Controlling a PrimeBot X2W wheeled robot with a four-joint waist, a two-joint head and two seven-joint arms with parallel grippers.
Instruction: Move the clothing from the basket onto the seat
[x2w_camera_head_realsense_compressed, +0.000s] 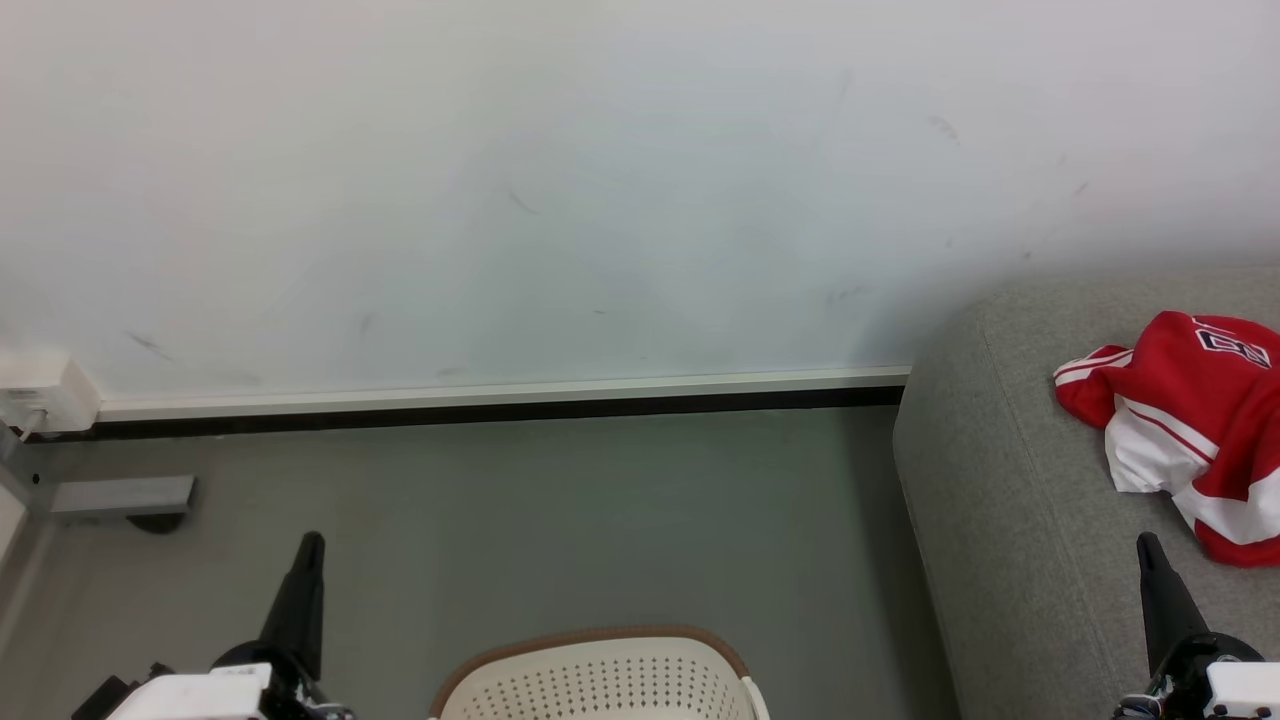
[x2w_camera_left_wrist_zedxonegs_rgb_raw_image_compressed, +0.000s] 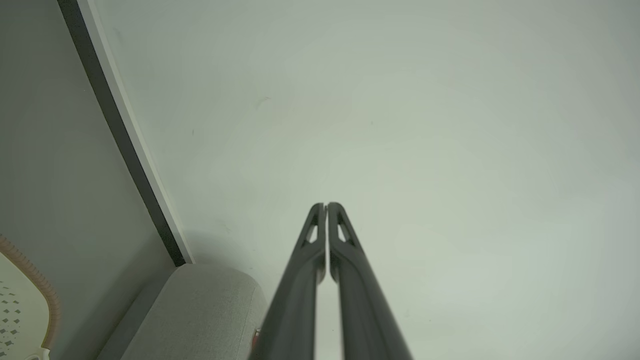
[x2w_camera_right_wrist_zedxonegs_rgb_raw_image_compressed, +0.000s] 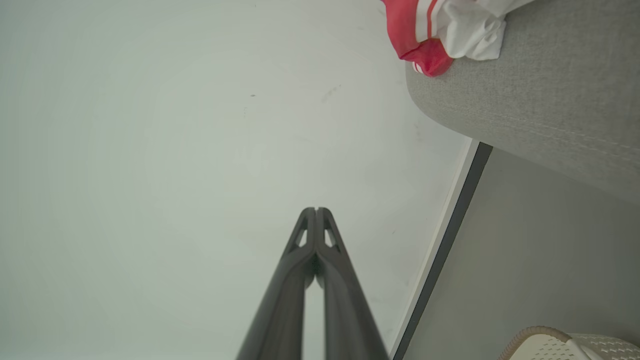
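Fingers (x2w_camera_left_wrist_zedxonegs_rgb_raw_image_compressed: 300, 280) of the left gripper (x2w_camera_head_realsense_compressed: 311, 548) are pressed together along their length, tips meeting with only a hairline slit between them, and they hold nothing. They point over the grey floor (x2w_camera_head_realsense_compressed: 560, 500) toward the dark skirting (x2w_camera_head_realsense_compressed: 500, 410) and white wall (x2w_camera_head_realsense_compressed: 600, 180) ahead of them. To the right of these fingers, nearer the robot than their tips and between the two grippers, stands the basket (x2w_camera_head_realsense_compressed: 600, 636). Just its far end shows, brown rim curving over perforated cream walls. Further right, beyond the basket and well apart from the left fingers, rises the rounded end of the seat (x2w_camera_head_realsense_compressed: 1000, 480), which reaches back to the wall. Fingers (x2w_camera_right_wrist_zedxonegs_rgb_raw_image_compressed: 290, 290) of the right gripper (x2w_camera_head_realsense_compressed: 1149, 548) are likewise closed tight on themselves, with nothing between them, and in the head view they stand over the seat's grey cushion. The clothing (x2w_camera_head_realsense_compressed: 1190, 420) lies crumpled on the seat, ahead and to the right of these fingertips, near them but apart. It is red with white panels and thin stripes, and dark lettering shows on its far side. From the right wrist, one red fold (x2w_camera_right_wrist_zedxonegs_rgb_raw_image_compressed: 425, 55) hangs slightly over the seat's padded edge.
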